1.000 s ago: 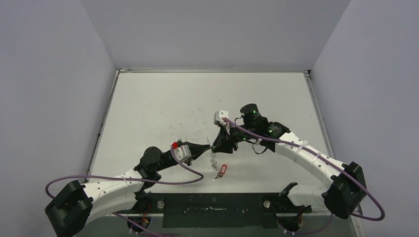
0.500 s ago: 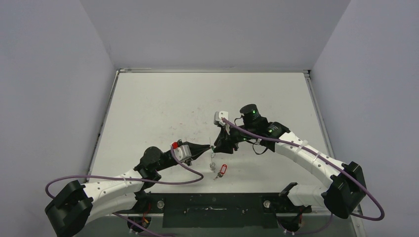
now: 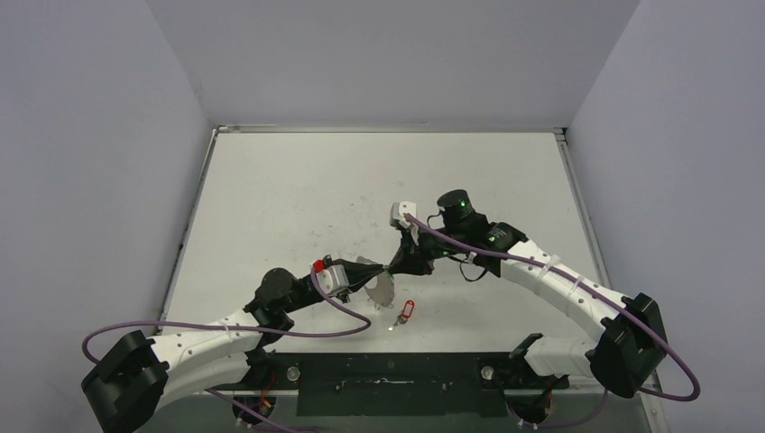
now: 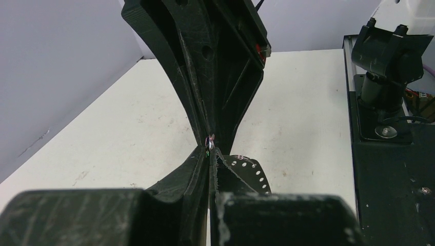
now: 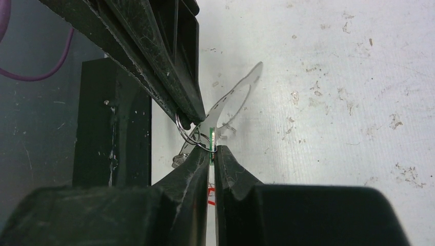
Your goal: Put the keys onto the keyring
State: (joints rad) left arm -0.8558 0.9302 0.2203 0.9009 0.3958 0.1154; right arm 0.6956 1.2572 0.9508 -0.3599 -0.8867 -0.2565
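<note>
Right pincer [image 5: 212, 151] | nips thin green tag [image 5: 211, 136] | left pincer [image 4: 209, 154] | clamps perforated keyring [image 5: 241, 95]

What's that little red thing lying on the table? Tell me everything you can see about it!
It is a red oblong plastic tag with a small silver metal key at its near end. It seems to lie flat and slanted on the white table, just nearer the robot's bases than where the left gripper and right gripper meet. Neither holds it.
</note>
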